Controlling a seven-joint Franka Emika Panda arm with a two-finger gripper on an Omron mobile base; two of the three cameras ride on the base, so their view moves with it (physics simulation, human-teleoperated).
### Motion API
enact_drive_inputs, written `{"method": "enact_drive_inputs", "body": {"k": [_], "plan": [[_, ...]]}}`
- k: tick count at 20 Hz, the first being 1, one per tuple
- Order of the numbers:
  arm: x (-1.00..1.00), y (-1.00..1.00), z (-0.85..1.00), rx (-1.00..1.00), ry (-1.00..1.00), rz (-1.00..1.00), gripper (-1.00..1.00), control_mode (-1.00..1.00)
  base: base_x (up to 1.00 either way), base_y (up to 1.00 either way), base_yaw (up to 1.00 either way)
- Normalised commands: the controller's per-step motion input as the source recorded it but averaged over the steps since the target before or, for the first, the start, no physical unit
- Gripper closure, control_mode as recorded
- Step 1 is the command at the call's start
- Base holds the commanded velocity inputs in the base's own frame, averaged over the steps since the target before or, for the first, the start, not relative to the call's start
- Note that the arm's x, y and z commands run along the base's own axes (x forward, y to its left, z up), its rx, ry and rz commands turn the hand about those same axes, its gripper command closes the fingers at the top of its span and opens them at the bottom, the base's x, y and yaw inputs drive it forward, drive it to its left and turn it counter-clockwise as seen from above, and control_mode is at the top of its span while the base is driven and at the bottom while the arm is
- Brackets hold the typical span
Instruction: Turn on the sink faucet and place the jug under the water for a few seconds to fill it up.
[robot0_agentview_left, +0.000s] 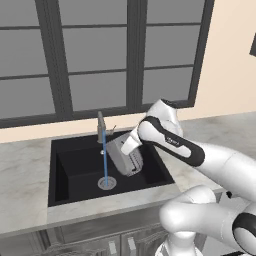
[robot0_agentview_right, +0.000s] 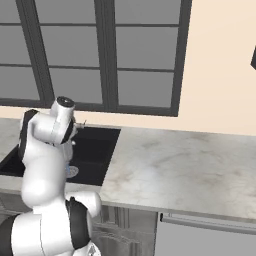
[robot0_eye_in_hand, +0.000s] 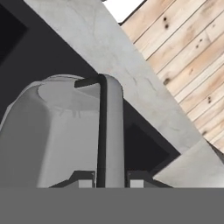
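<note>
Directly ahead of the clenched claw, the grey metal jug hangs over the black sink, gripped by its loop handle. Its body sits just beside the blue water stream. Rigid and smooth, it will likely grow heavier when filling and want to swing on that thin handle.

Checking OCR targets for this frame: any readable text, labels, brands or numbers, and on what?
None readable.
The arm's forearm carries a small dark mark, too blurred to read.
No lettering shows on the jug, the sink faucet, the sink or the counter.
</note>
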Motion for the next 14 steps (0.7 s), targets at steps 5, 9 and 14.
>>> {"method": "enact_drive_inputs", "body": {"k": [5, 9, 14], "plan": [[0.10, 0.00, -0.31, 0.00, -0.15, 0.09, 1.00, -1.00, 0.00, 0.00, 0.00], [0.25, 0.00, -0.27, 0.00, -0.07, 0.08, 1.00, -1.00, 0.00, 0.00, 0.00], [0.36, 0.00, -0.19, 0.00, -0.04, 0.08, 1.00, -1.00, 0.00, 0.00, 0.00]]}}
